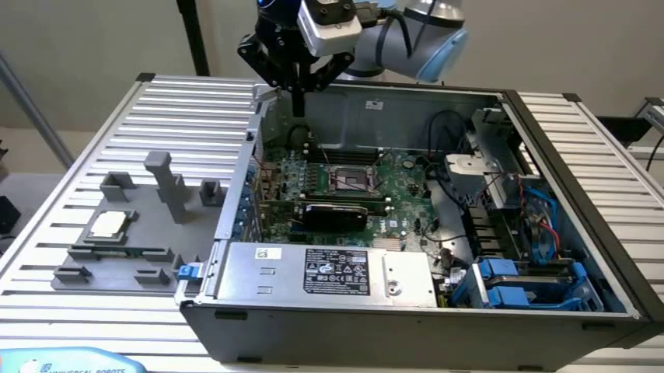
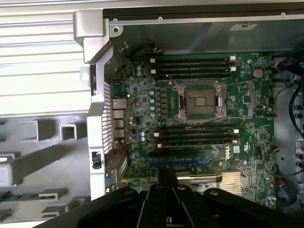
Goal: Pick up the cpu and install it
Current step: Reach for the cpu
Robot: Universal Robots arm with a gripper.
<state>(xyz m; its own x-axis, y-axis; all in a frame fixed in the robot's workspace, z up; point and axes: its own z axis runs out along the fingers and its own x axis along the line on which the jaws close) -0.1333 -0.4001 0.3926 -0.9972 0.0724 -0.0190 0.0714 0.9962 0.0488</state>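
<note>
Gripper (image 1: 298, 107), fingers clenched together and grasping nothing, hangs over the back edge of the open computer case (image 1: 415, 330) in the exterior view. The cpu (image 1: 109, 224) lies on a grey fixture (image 1: 145, 238) (well apart, toward that view's left). In the wrist view, the motherboard (image 2: 142, 95) and its open socket (image 2: 202, 102) lie beneath the gripper.

**Robotics lab bench set up for PC assembly**

A robot arm (image 1: 415, 39) hangs over a slatted aluminium surface (image 1: 176, 101). On it stands an open PC case (image 1: 415, 326) with its motherboard (image 2: 209, 109) exposed, beside grey fixture blocks (image 1: 166, 183). A plain wall (image 1: 104, 39) stands behind.
</note>
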